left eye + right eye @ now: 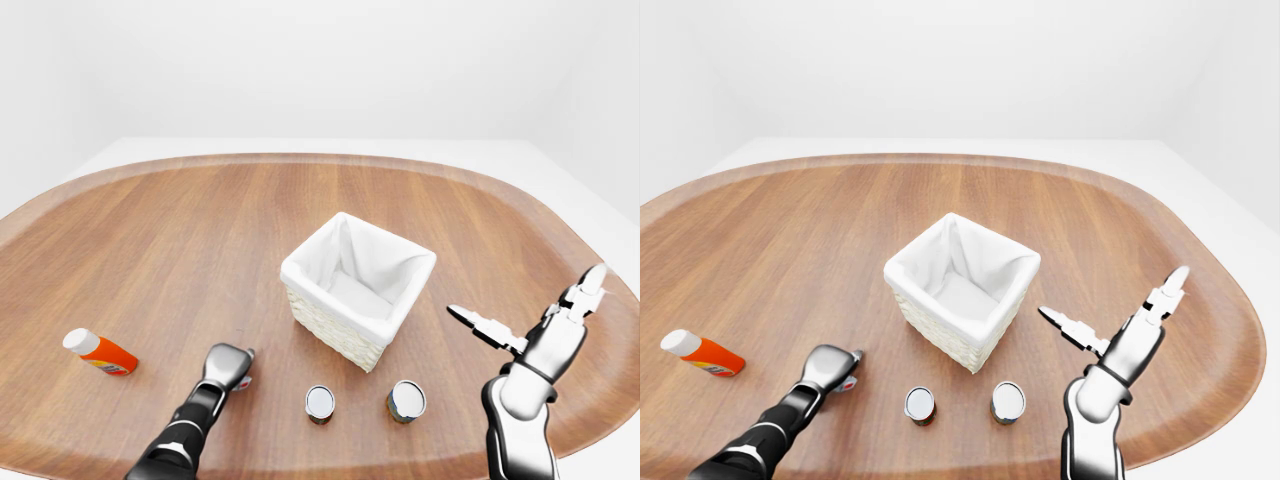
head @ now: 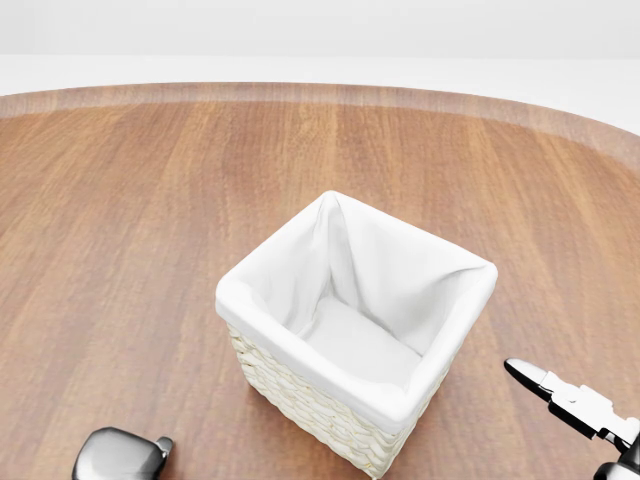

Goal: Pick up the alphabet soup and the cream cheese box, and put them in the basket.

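Note:
The wicker basket (image 1: 325,322) with a white liner stands empty in the middle of the table. Below it in the left-eye view stand two small cans: one with a reddish side (image 1: 320,403) and one with a darker side (image 1: 406,400); their labels are unreadable. My left hand (image 1: 228,366) lies on the table left of the cans, fingers curled down over a small red-and-white thing (image 1: 244,382), mostly hidden, apparently the cream cheese box. My right hand (image 1: 527,310) hovers right of the basket with fingers spread and nothing in it.
An orange bottle with a white cap (image 1: 101,352) lies at the far left of the wooden table (image 1: 200,220). The table's rounded edge runs just below the cans and close to my right arm.

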{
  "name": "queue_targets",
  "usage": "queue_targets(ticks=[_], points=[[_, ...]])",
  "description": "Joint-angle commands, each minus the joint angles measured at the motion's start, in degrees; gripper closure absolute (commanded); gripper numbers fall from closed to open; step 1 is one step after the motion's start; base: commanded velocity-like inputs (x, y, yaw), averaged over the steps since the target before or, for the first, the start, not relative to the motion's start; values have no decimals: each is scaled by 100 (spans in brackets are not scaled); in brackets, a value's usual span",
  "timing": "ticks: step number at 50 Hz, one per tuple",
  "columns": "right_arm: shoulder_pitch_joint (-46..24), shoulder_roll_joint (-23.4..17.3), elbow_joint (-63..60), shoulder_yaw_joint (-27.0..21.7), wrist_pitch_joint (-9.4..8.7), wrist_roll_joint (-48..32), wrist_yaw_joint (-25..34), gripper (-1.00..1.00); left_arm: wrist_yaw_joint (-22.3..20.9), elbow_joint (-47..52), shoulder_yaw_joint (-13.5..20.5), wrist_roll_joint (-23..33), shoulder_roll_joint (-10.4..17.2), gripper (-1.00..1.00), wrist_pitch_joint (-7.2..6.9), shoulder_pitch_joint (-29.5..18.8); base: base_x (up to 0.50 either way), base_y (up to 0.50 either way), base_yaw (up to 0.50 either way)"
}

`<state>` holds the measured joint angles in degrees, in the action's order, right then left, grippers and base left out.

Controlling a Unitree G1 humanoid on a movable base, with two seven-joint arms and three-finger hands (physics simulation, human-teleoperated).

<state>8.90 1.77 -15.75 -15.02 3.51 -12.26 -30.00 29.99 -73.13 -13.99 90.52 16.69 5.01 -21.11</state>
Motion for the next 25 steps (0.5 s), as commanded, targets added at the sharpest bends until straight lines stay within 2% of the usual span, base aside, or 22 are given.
queue_targets(ticks=[1,7,17,25], points=[[1,-1,18,1,16,-1,0,-100,1,-383,96,-15,152,100,-1,598,1,0,0],[8,7,-50,4,-37,-3,0,-100,1,-299,104,-97,184,100,-1,605,0,0,0],[8,-3,37,2,43,-2,0,-100,1,88,190,-255,348,100,-1,672,0,0,0],[-4,-5,12,23,-14,-28,0,-100,1,595,317,-338,488,100,-1,825,0,0,0]])
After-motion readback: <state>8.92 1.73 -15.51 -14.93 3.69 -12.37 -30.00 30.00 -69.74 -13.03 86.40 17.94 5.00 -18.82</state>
